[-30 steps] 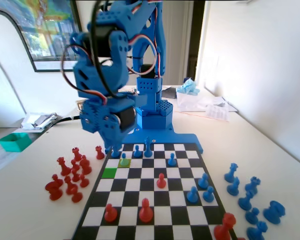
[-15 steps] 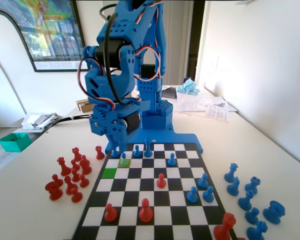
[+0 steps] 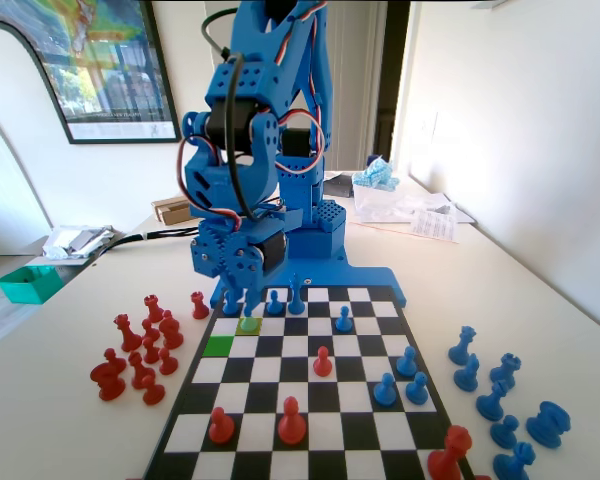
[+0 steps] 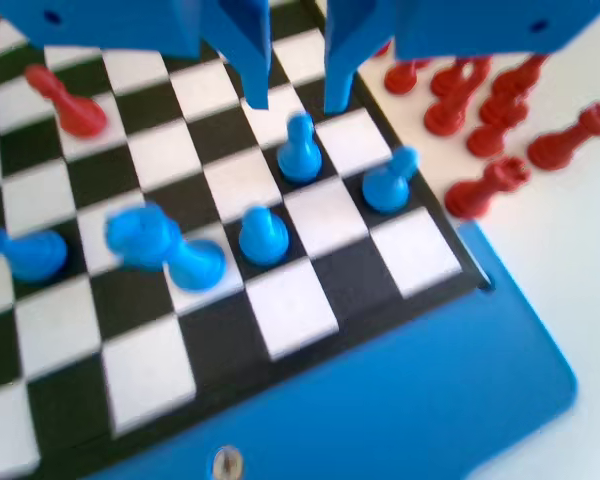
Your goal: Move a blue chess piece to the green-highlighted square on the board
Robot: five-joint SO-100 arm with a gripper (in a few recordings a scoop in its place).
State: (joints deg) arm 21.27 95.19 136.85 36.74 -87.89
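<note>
Swung rightward and lower in the fixed view since the earlier frames, jaws (image 3: pixel 247 297) now hanging just above the far left corner of the board (image 3: pixel 310 400). Parted and holding nothing, seen in the wrist view as two blue tips (image 4: pixel 295 95) with a clear gap between them. Directly below that gap in the wrist view, a blue pawn (image 4: pixel 300 150) standing upright on its square, not touched by either tip. Same pawn in the fixed view (image 3: pixel 248 319) on the paler yellow-green square (image 3: pixel 248 325), in the second row from the far edge. Bright green square (image 3: pixel 218 346) one row nearer and one column to the left in the fixed view, bare, with no piece on it. More blue pieces close by along the far edge of the board: a short one (image 3: pixel 275 302) and a taller slim one (image 3: pixel 296 295) in the fixed view. Red pieces (image 3: pixel 145 345) gathered on the worktop (image 3: pixel 60 400) left of the board in the fixed view, blue ones (image 3: pixel 500 400) gathered on the right. A few red pawns (image 3: pixel 292 422) upright on the near rows.
</note>
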